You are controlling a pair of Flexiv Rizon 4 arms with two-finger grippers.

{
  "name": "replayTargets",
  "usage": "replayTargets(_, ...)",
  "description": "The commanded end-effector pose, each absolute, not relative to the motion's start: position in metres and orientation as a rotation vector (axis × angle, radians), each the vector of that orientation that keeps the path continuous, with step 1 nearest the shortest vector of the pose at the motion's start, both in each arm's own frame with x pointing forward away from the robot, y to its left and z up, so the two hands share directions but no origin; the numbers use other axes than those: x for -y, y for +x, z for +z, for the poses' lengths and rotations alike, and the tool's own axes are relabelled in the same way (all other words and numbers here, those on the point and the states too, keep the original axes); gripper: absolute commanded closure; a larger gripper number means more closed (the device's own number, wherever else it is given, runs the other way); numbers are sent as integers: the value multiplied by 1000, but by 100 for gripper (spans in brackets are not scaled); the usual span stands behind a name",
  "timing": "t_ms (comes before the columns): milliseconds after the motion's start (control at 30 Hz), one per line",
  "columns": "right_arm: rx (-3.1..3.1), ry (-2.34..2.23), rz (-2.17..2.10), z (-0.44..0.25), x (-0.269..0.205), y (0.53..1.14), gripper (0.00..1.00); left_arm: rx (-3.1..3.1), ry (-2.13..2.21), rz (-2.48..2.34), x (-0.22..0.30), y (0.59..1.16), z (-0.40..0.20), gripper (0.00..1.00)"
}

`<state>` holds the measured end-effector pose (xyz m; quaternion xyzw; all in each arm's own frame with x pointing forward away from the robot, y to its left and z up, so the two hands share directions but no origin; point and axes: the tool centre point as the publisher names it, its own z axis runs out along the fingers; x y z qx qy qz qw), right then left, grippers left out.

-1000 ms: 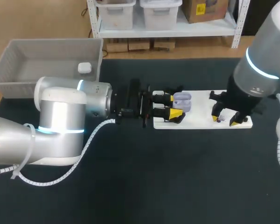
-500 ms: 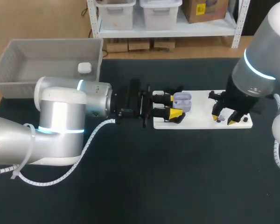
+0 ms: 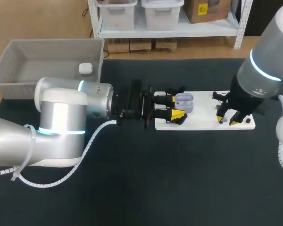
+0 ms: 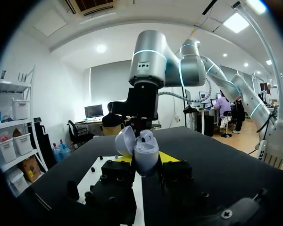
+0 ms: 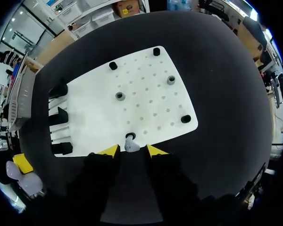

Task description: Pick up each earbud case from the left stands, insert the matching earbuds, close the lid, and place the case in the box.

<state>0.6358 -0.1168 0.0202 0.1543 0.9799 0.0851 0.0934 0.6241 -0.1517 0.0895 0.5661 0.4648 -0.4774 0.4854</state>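
Dark tabletop (image 3: 179, 179), two arms at work. The left arm (image 3: 61, 122) lies stretched across it, and the left claw (image 3: 175, 107) is pinching an open lavender earbud case (image 3: 184, 101) between its yellow tips, the lid tilted back. In the left wrist view the case (image 4: 144, 150) stands upright in that grip, with the right arm (image 4: 148, 61) directly ahead of it.

Well behind the left claw sits the grey box (image 3: 19, 52), a white case (image 3: 85, 68) lying in its near corner. A white board (image 3: 203, 117) lies beneath both claws.

The right claw (image 3: 227, 120) points down at the board's far end, fingers drawn together. Seen from its wrist, the right claw (image 5: 132, 150) holds a small pale earbud (image 5: 130, 146), with black pegs (image 5: 120, 96) scattered on the board ahead of it.
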Motion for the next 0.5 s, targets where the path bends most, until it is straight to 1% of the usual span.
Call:
replayTargets(33,-2914,455,256,18,116,639,68,-1134,1375,-1156,152,623,90,100)
replayTargets(400,-2918,448,265,16,115,643,73,-1134,1375,-1156,152,623,90,100)
replayTargets(500,-2919,450,266,15,114,643,73,-1134,1375,-1156,152,623,90,100)
